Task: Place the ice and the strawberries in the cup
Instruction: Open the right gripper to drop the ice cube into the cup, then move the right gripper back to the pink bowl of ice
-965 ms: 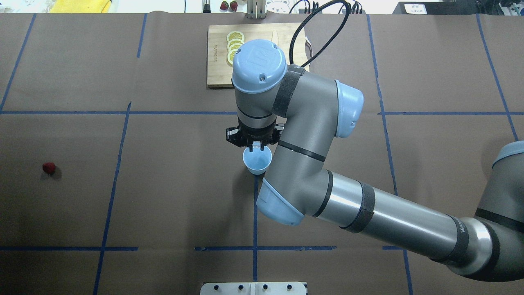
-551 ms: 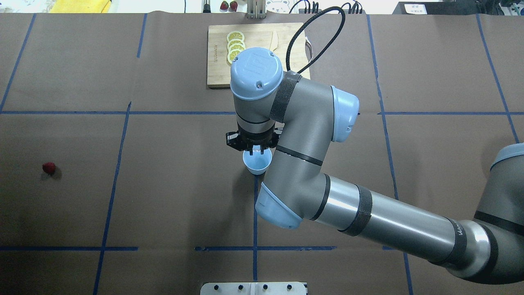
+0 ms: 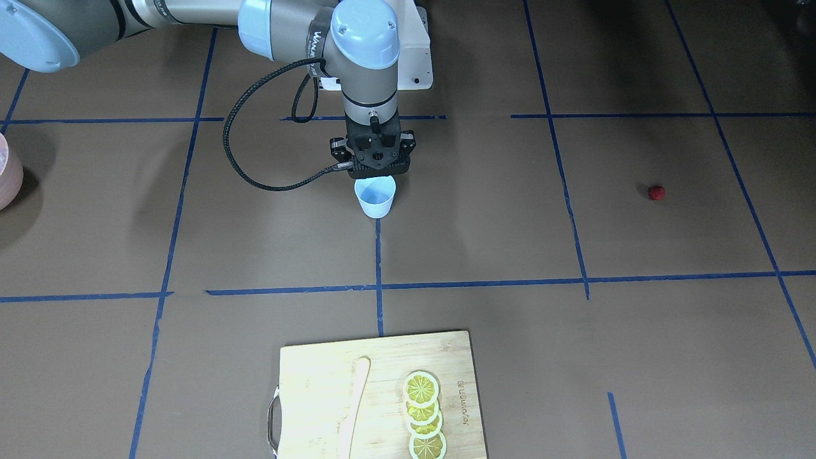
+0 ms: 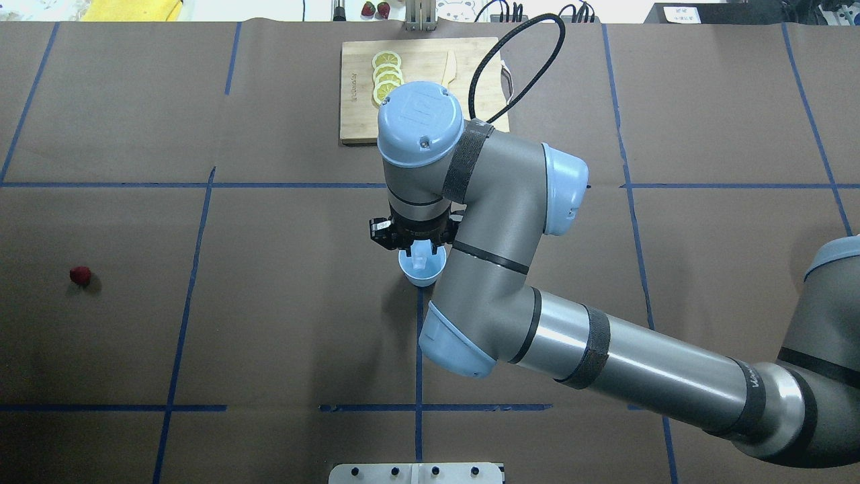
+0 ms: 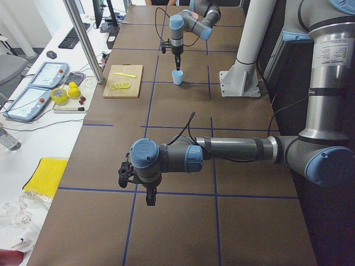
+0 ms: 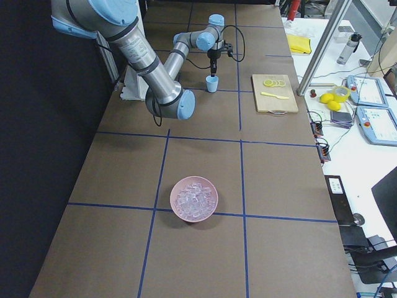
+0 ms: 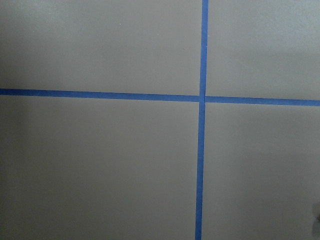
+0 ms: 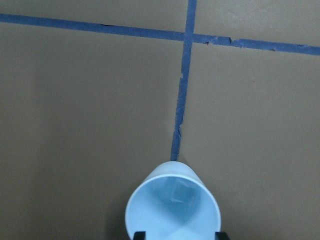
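The light-blue cup (image 4: pixel 423 272) stands at mid table on a blue tape line; it also shows in the front view (image 3: pixel 375 197) and the right wrist view (image 8: pixel 172 210). One ice cube (image 8: pixel 181 192) lies inside it, also seen from overhead (image 4: pixel 420 258). My right gripper (image 4: pixel 416 243) hangs straight over the cup's rim, open and empty, its fingertips (image 8: pixel 140 234) apart at the wrist view's bottom edge. The strawberry (image 4: pixel 80 275) lies alone far to the left. My left gripper (image 5: pixel 148 197) shows only in the left side view, above bare table; it is empty, and I cannot tell whether it is open or closed.
A pink bowl (image 6: pixel 178 208) full of ice (image 6: pixel 196 197) stands far on the robot's right. A wooden cutting board (image 4: pixel 356 87) with lemon slices (image 4: pixel 385 70) and a wooden knife lies beyond the cup. The right arm's elbow hangs over the table's right side.
The ice cube that sat between the right gripper's fingers has dropped into the cup. The right arm shifted slightly left and the gripper has opened.
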